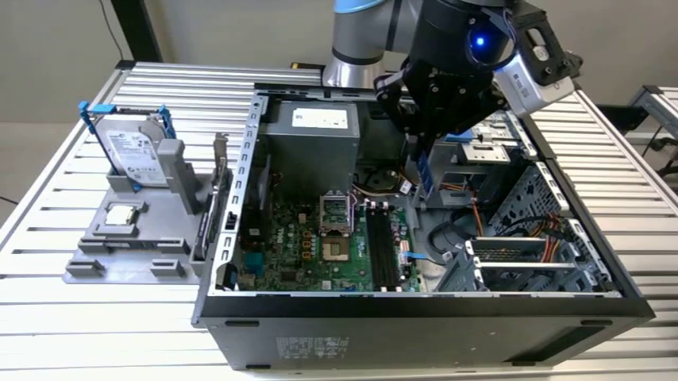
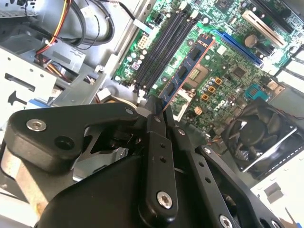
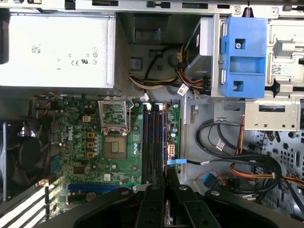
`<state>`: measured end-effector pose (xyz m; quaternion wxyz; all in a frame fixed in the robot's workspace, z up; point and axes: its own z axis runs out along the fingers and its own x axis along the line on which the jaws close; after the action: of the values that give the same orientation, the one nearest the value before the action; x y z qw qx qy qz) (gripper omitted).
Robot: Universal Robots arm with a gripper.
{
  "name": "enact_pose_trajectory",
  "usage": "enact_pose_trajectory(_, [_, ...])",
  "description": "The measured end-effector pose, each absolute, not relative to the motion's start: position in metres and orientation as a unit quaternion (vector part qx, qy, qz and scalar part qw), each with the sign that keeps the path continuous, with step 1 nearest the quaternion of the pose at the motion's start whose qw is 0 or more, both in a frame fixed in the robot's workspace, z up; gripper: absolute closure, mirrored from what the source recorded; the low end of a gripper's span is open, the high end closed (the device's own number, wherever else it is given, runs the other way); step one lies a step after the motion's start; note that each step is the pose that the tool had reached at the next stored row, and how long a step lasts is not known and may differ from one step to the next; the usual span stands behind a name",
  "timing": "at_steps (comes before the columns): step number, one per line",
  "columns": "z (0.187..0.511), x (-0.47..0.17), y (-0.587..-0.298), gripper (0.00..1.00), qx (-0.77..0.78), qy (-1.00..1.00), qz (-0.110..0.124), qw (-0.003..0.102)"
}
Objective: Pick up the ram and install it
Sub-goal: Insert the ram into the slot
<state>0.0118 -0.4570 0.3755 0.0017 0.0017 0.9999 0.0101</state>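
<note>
Exterior view first: spotting the end effector [image 1: 421,147] over the open computer case [image 1: 424,317], pinched tight on the ram [image 1: 425,175], hanging upright above the motherboard [image 1: 307,238]. Over to the second wrist view: black fingers [image 2: 156,156] clamping the ram [image 2: 187,71] above the black slots [image 2: 161,47]. First wrist view: ram [image 3: 165,142] edge-on, lined along those slots [image 3: 151,142].

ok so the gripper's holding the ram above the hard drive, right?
Not quite. The gripper holds the ram above the motherboard inside the case, not above the hard drive, which stands apart at the exterior view's left. The exterior view shows it.
</note>
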Motion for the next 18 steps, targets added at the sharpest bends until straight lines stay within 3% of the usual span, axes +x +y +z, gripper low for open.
enact_pose_trajectory(18, [0.3696, 0.0118, -0.457, 1.0, 0.006, 1.0, 0.01, 0.002])
